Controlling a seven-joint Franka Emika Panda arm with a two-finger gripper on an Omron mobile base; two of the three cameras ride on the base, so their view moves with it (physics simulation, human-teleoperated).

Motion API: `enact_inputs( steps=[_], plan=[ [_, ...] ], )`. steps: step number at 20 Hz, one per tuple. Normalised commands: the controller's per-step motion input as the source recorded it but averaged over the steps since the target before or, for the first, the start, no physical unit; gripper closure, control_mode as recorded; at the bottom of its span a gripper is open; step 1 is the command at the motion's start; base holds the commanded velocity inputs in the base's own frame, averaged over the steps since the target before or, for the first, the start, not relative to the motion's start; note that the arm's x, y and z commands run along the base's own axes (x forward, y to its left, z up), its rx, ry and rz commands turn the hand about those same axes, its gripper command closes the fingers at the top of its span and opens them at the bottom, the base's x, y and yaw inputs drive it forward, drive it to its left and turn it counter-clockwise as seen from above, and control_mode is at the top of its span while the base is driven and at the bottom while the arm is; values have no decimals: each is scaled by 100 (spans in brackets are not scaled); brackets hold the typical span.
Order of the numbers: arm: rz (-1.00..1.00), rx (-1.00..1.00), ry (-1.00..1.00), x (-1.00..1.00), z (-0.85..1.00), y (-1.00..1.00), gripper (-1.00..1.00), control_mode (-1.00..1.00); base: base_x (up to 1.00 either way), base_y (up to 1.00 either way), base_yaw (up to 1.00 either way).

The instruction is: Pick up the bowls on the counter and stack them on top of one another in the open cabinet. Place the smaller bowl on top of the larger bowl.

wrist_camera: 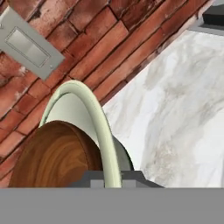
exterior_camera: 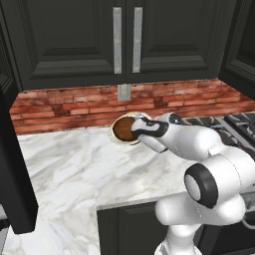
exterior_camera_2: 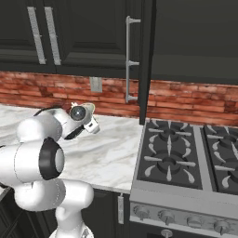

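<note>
White arm reaches forward over the white, grey-veined marble surface point(exterior_camera: 74, 169) toward the red brick backsplash point(exterior_camera: 74, 107). End effector point(exterior_camera: 133, 130) sits at the two bowls, near the foot of the backsplash, below the grey wall outlet plate point(exterior_camera: 124, 91). Small round reddish-brown wood-grain bowl point(exterior_camera: 122, 129) lies inside the wide cream-white bowl with pale-green flared rim point(exterior_camera: 138, 116); from the left base camera the brown one shows its dark hollow, the pale rim curving behind and around it. Hand camera: pale rim point(wrist_camera: 103, 131) arcs up close in front of the lens, brown bowl point(wrist_camera: 54, 155) just beside it on the inner side, bricks and outlet plate point(wrist_camera: 27, 43) behind, marble point(wrist_camera: 175, 109) to the other side. End effector is narrow, jaws closed on the pale bowl's rim, holding it. Right base camera: arm's wrist point(exterior_camera_2: 81, 116) over the surface, left of the grey-black gas stove top point(exterior_camera_2: 186, 153); black wall cabinet door with long silver bar handle point(exterior_camera_2: 129, 60) stands ajar above the stove's edge. Double-door black cabinet with paired handles point(exterior_camera: 124, 40) hangs above the bowls.
</note>
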Motion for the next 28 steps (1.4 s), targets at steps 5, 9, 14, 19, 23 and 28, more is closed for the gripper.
enact_inputs(
  steps=[5,9,14,19,23,28],
  plan=[
    [-5,2,11,-58,85,-19,100,-100,0,0,0],
    [-4,0,13,-62,87,-13,100,-100,0,0,0],
    [-5,1,13,-67,89,-16,100,-100,0,0,0],
    [-4,2,9,-88,72,-26,100,-100,0,0,0],
    [-1,0,5,-100,46,-27,100,-100,0,0,0],
    [0,0,1,-100,28,-25,100,-100,0,0,0]
  ],
)
